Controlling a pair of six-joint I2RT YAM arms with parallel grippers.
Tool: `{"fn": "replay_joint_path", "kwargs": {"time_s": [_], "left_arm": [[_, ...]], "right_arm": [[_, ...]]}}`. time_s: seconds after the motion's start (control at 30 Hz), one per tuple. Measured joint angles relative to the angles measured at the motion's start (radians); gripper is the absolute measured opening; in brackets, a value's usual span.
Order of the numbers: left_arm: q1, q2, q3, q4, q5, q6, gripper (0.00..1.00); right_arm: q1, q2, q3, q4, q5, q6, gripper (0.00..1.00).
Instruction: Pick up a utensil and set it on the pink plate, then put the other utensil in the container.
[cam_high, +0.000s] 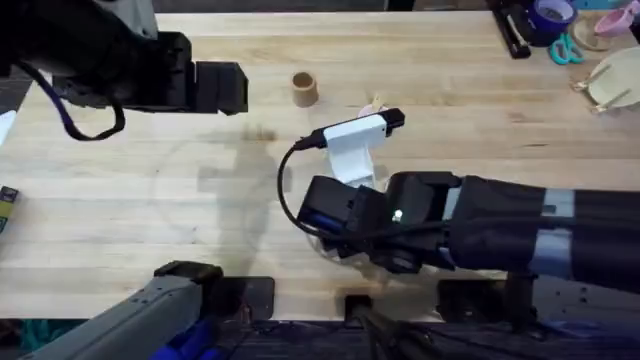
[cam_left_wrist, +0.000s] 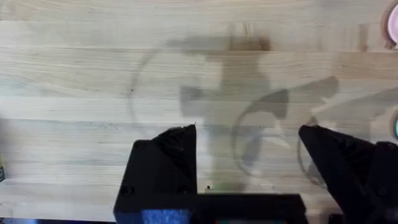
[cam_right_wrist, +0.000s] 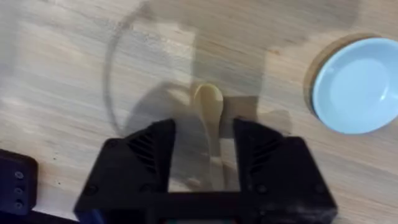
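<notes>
Right wrist view, nearest first: the right gripper (cam_right_wrist: 205, 155) hangs over the table (cam_right_wrist: 56, 87) with its two black fingers (cam_right_wrist: 152, 152) spread to a moderate gap, nothing clamped. The spoon (cam_right_wrist: 209, 112) lies flat on the wood between them, oval head pointing away from the wrist, handle running back into the gap. The fingers straddle it; contact cannot be judged. Beyond and to one side sits the light-blue plate (cam_right_wrist: 357, 84), bare.

Left wrist view: the left gripper (cam_left_wrist: 249, 168) is spread wide above bare wood, holding nothing. A sliver of the pink plate (cam_left_wrist: 393, 25) shows at the frame's edge.

Overhead view, farther off: the tan container (cam_high: 304, 89) stands upright near the table's far side, well apart from the right arm (cam_high: 480, 225), which reaches across the middle.

Step in hand, as judged: grasping the spoon, bound for the container. The next move calls for closing across the slim handle without tipping it.

No legible writing or brand marks are visible.
</notes>
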Motion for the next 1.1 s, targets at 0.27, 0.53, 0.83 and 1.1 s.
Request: {"fn": "replay_joint_path", "kwargs": {"time_s": [0.27, 0.53, 0.83, 1.1], "left_arm": [[0.0, 0.0, 0.0, 0.0, 0.0, 0.0, 0.993], [0.0, 0.0, 0.0, 0.0, 0.0, 0.0, 0.993], [0.0, 0.0, 0.0, 0.0, 0.0, 0.0, 0.993], [0.0, 0.0, 0.0, 0.0, 0.0, 0.0, 0.993]], "right_arm": [[-0.001, 0.0, 0.001, -0.011, 0.013, 0.003, 0.389], [-0.003, 0.0, 0.003, -0.02, 0.013, 0.006, 0.227], [-0.006, 0.0, 0.005, -0.023, 0.025, 0.006, 0.044], [-0.021, 0.0, 0.012, -0.033, 0.012, -0.021, 0.032]]}}
